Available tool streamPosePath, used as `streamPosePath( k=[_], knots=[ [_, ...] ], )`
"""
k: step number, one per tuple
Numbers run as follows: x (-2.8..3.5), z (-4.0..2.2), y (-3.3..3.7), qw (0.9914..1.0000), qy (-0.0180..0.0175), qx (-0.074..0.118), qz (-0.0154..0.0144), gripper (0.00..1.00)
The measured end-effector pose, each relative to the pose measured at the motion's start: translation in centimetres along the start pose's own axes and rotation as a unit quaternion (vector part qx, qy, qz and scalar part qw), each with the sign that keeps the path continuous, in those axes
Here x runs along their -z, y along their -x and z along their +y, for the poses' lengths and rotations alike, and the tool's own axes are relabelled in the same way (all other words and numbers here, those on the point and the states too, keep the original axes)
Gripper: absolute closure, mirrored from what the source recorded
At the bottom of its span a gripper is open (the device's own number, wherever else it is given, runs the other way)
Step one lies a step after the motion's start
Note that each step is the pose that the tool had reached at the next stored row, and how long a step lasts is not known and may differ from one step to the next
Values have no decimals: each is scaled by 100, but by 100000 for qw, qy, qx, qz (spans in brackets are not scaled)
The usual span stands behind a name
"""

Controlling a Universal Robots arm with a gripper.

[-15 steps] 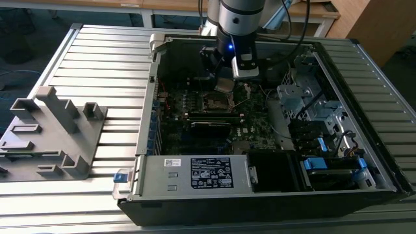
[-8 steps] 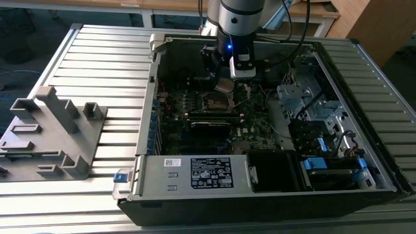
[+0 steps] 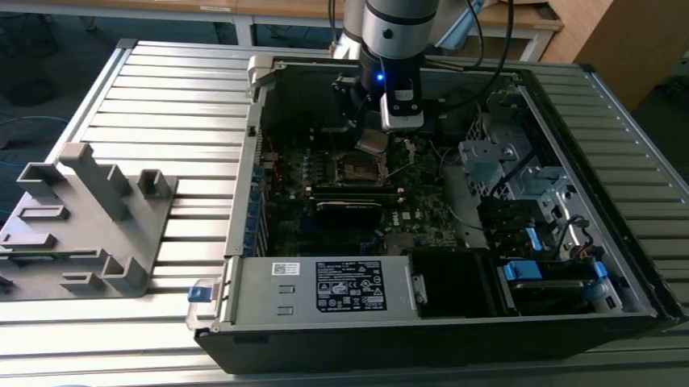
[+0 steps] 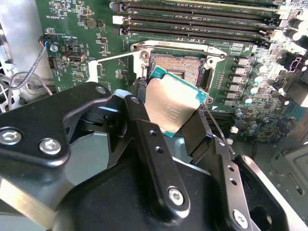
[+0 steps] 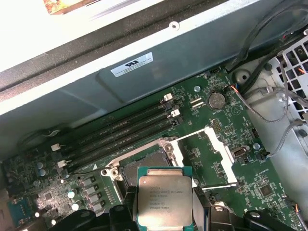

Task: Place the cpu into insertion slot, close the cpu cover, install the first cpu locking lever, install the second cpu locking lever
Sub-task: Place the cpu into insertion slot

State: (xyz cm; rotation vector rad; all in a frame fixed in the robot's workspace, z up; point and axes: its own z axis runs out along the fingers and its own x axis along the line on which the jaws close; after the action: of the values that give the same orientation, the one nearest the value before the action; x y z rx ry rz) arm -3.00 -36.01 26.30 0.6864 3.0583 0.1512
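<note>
The task is at its first step. The gripper [image 4: 166, 120] has its fingers [image 4: 144, 125] closed on two opposite edges of the cpu [image 4: 174, 98], holding it clear of the board. In the exterior view the chip [image 3: 373, 143] hangs tilted in the upper middle of the frame, just above the insertion slot [image 3: 359, 168].

In both wrist views the socket [image 4: 179, 67] lies bare and unfilled, so the chip is not yet seated. The cpu cover [image 5: 224, 154] is swung open, away from the socket, so closing it is left to do. Judging from the open cover, neither locking lever is fastened, though the levers themselves are hard to pick out.

Nothing lies on the socket. The memory slots [image 5: 120, 130] run close along one side of it, and loose cables [image 5: 269, 96] hang near the case wall, apart from the socket. The power-supply box [image 3: 323, 286] fills the lower middle of the exterior view, well away from the work. A grey fixture [image 3: 86, 218] stands outside the computer case [image 3: 242, 201], at the exterior view's left.
</note>
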Motion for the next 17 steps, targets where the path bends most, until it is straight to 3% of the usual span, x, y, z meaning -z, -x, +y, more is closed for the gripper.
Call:
streamPosePath(
  k=[9, 17],
  knots=[
    [-2, 0, 0, 99976, 39, -2173, -204, 46],
    [-2, 0, 0, 99975, 39, -2232, -211, 46]
  ],
)
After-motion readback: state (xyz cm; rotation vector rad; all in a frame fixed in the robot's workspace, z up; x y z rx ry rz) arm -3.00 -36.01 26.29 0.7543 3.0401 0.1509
